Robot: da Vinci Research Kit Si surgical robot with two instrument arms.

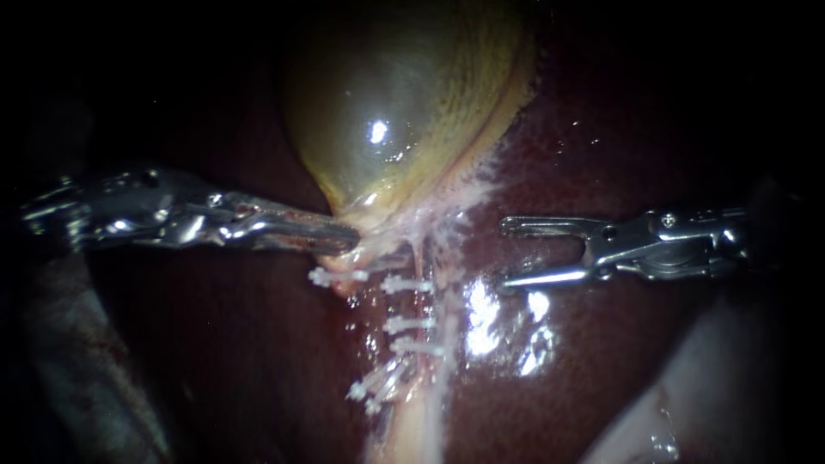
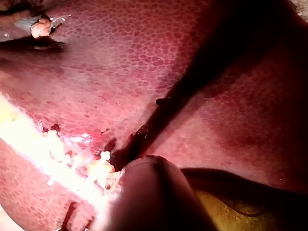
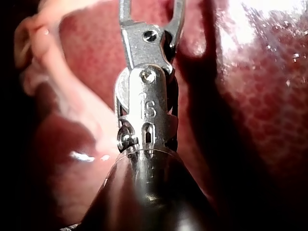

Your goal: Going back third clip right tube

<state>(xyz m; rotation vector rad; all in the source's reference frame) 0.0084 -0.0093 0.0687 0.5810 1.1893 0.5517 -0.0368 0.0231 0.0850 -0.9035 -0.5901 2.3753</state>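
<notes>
Right pincer point(image 1: 507, 253), wide open and empty, hangs just right of the clips point(image 1: 408, 325); retreat seems in hand, needing a clean pull away.

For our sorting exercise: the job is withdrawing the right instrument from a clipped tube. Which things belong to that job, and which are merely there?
Belongs to the job: right instrument, clips, clipped tube.
Merely there: left instrument, gallbladder, liver.
</notes>
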